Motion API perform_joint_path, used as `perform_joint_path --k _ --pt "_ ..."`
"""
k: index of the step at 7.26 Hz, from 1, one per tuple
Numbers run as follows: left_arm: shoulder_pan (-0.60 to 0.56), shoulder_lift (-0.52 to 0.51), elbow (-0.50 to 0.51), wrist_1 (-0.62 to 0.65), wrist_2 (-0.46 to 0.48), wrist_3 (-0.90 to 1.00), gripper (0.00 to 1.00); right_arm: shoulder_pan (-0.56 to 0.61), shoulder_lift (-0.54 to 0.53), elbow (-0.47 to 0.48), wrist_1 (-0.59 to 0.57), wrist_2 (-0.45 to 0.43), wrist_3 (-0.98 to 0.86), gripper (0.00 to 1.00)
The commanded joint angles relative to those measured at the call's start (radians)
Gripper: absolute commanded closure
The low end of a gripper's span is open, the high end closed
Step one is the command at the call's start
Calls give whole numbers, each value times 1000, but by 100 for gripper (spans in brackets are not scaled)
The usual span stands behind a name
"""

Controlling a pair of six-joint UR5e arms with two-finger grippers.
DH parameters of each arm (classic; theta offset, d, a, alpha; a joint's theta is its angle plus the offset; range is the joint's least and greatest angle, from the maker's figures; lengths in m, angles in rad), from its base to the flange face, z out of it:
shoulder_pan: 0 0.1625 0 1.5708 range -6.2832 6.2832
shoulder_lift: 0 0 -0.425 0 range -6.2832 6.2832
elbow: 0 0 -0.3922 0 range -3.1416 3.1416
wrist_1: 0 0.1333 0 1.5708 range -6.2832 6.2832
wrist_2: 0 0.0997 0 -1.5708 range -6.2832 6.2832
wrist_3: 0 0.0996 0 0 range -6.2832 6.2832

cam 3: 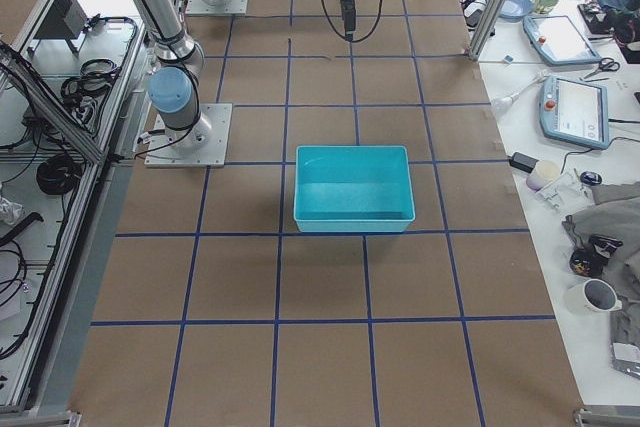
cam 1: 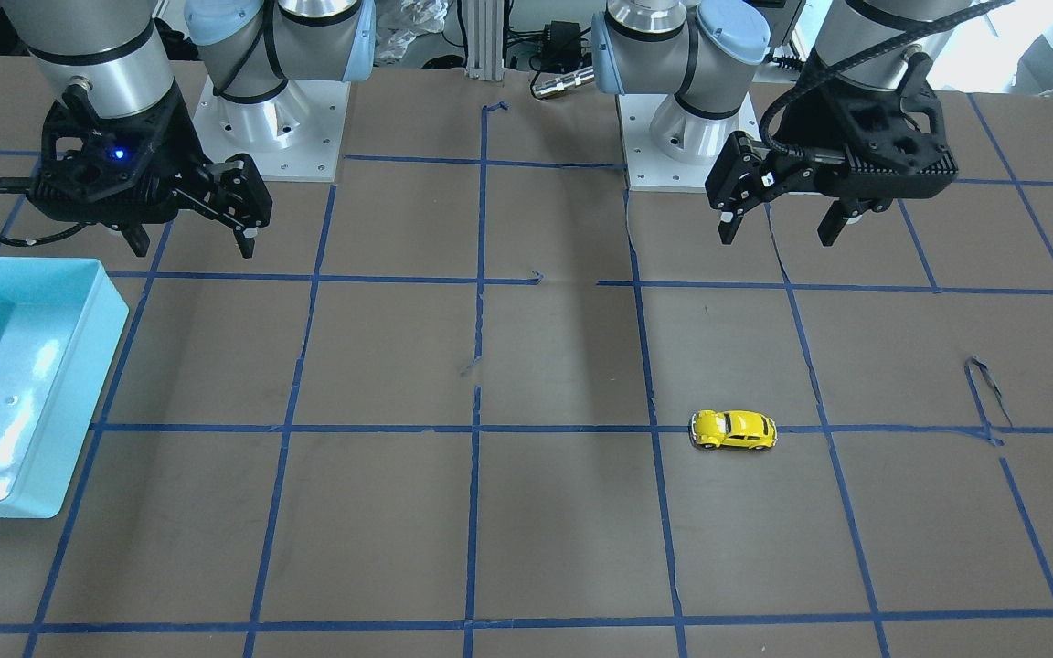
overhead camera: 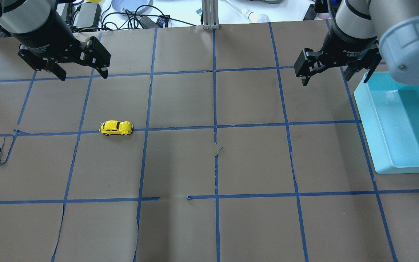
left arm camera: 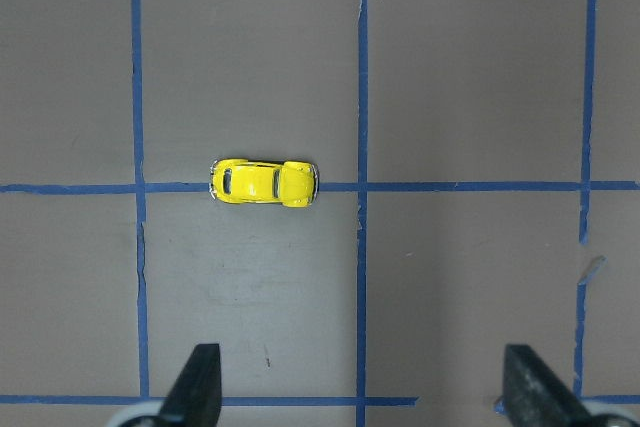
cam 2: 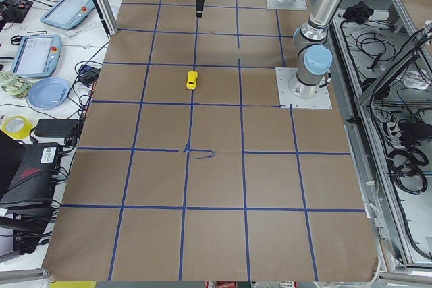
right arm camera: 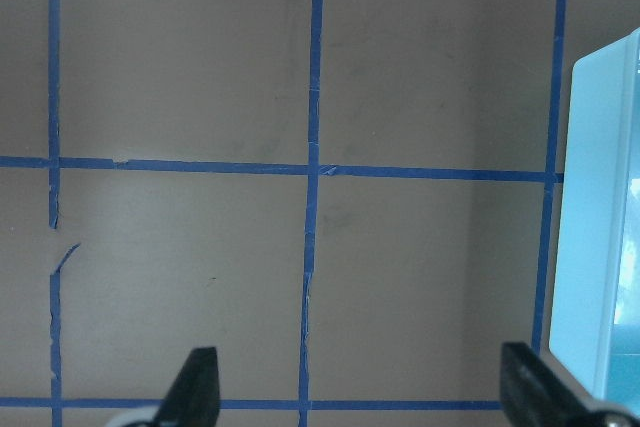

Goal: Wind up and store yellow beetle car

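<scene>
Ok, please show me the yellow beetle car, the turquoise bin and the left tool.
yellow beetle car (overhead camera: 116,127), overhead view, roof
turquoise bin (overhead camera: 371,127), overhead view, side wall
left tool (overhead camera: 84,77), overhead view, between fingertips

The left arm (overhead camera: 27,22) and right arm (overhead camera: 358,18) hang above the desk (overhead camera: 253,163), wrists pointing down. The left end effector (overhead camera: 84,75) hovers near the far left corner, fingers spread wide, empty. The right end effector (overhead camera: 326,80) hovers near the far right corner, apparently spread just as wide, one finger half hidden.
</scene>
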Motion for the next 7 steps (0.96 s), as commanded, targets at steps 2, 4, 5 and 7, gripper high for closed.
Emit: perform_joint_path --k 2,4,5,7 --pt "0 4 -5 -10 -13 -17 0 0 0 0 1 -1 1 0" --pt "3 13 -11 2 -4 -14 0 0 0 0 -1 -1 1 0" --pt "0 15 -17 2 -5 -13 0 0 0 0 1 -1 1 0" --pt "2 12 -17 2 -8 -10 0 0 -2 0 3 -1 1 0"
